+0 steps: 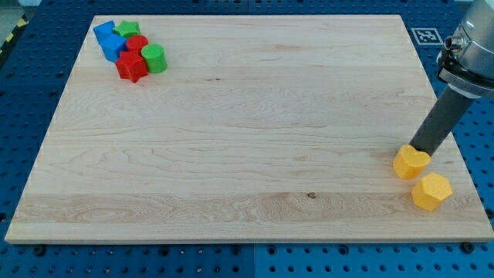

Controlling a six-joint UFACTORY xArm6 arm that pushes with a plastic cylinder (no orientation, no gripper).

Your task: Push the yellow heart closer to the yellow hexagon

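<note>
The yellow heart (411, 163) lies near the board's right edge, toward the view's bottom. The yellow hexagon (431, 191) sits just below and to the right of it, a small gap apart or nearly touching. My tip (417, 148) is the lower end of the dark rod; it stands at the heart's upper edge, touching it or almost so, on the side away from the hexagon.
A cluster at the board's top left holds two blue blocks (110, 40), a red star-like block (130, 66), a red cylinder (137, 44), a green cylinder (154, 58) and another green block (128, 29). The wooden board (247, 139) lies on a blue pegboard table.
</note>
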